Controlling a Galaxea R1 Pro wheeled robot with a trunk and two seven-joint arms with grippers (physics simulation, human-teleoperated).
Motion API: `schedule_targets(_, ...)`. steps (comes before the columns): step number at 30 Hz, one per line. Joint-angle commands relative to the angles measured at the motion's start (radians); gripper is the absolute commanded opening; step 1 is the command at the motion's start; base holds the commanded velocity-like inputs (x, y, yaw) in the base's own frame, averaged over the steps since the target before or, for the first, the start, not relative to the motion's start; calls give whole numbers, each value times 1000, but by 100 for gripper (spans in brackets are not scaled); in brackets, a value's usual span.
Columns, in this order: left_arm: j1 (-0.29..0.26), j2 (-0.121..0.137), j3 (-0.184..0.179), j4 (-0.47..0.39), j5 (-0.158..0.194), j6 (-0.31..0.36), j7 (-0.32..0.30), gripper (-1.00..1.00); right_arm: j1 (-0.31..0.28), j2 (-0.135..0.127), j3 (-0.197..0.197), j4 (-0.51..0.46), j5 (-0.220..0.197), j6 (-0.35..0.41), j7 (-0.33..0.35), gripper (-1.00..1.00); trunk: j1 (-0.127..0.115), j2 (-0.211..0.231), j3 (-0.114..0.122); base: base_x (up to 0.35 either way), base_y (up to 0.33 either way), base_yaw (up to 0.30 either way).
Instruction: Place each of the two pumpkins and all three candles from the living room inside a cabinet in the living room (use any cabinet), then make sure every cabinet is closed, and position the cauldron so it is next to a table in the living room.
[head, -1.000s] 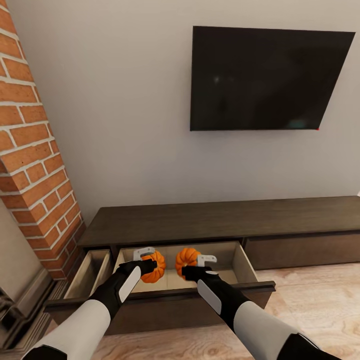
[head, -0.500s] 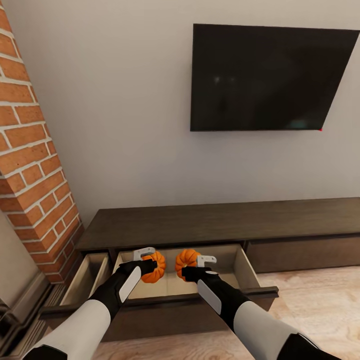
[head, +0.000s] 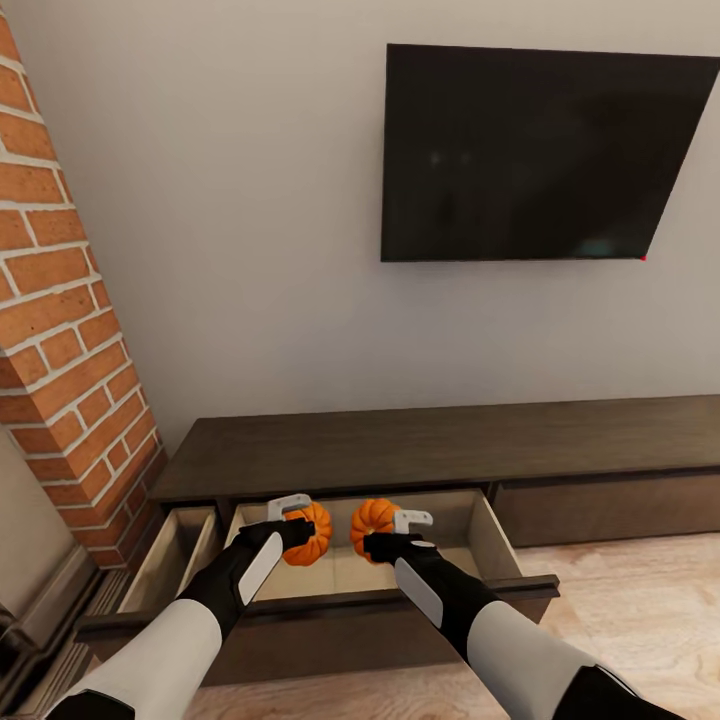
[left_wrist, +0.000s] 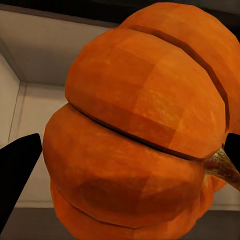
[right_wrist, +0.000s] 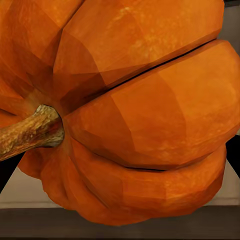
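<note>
- Far left: brick column (head: 60, 300) beside the cabinet (head: 430, 445); narrow left drawer (head: 175, 550) pulled out, pale inside, nothing seen in the visible part.
- Left gripper (head: 292, 522): fingers pinching the left pumpkin (head: 310, 533), held over the open middle drawer (head: 480, 535). Left wrist view: dark fingers (left_wrist: 17, 170) at both flanks of the left pumpkin (left_wrist: 140, 135), stem off to one side, pale drawer floor and wall behind.
- Whether the left pumpkin touches the drawer floor: cannot tell; looks slightly above it.
- Right gripper (head: 398, 532): fingers pinching the right pumpkin (head: 375, 522), also over the middle drawer, just beside its twin, a small gap between the two.
- Right wrist view: right pumpkin (right_wrist: 130, 110) lying stem-sideways, stem (right_wrist: 30, 132) woody and thin; drawer front edge below.
- Handling judgement: both likely light, rigid, ribbed shell; ribs give the fingers purchase, but the round body may roll once let go. Best held across the belly as now, not by the stem, which looks like a weak handle.
- Release advice: lower until resting on the drawer floor before spreading fingers, away from the drawer's front edge.
- Right of the drawer: closed drawer front (head: 610, 505), wooden floor (head: 630, 600); above, dark TV (head: 540, 150) on the grey wall.
- Task standing: pumpkins inside the drawer outline but not released; two drawers open.
</note>
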Motion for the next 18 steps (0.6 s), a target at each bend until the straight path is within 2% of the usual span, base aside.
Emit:
schedule_targets(1, 0, 1, -6, -4, 11, 4, 9, -100, -5, -1, 8, -2, -8, 17, -12, -100, 0, 0, -1, 0, 0, 0)
schedule_targets(3, 0, 1, -7, -7, 13, 6, 8, -100, -15, 0, 7, -3, -13, 59, -16, -100, 0, 0, -1, 0, 0, 0)
schedule_targets(6, 0, 1, -6, -12, 15, 14, 11, -100, -62, -1, 6, -2, -22, 127, -24, -100, 0, 0, -1, 0, 0, 0)
schedule_targets(12, 0, 2, -2, -85, 19, 151, 95, -100, -106, 0, 4, -3, -26, 197, -29, -100, 0, 0, -1, 0, 0, 0)
schedule_targets(18, -1, 3, -1, -108, 23, 178, 107, -100, -122, 2, 1, -2, -26, 252, -30, -100, 4, -7, -4, 0, 0, 0)
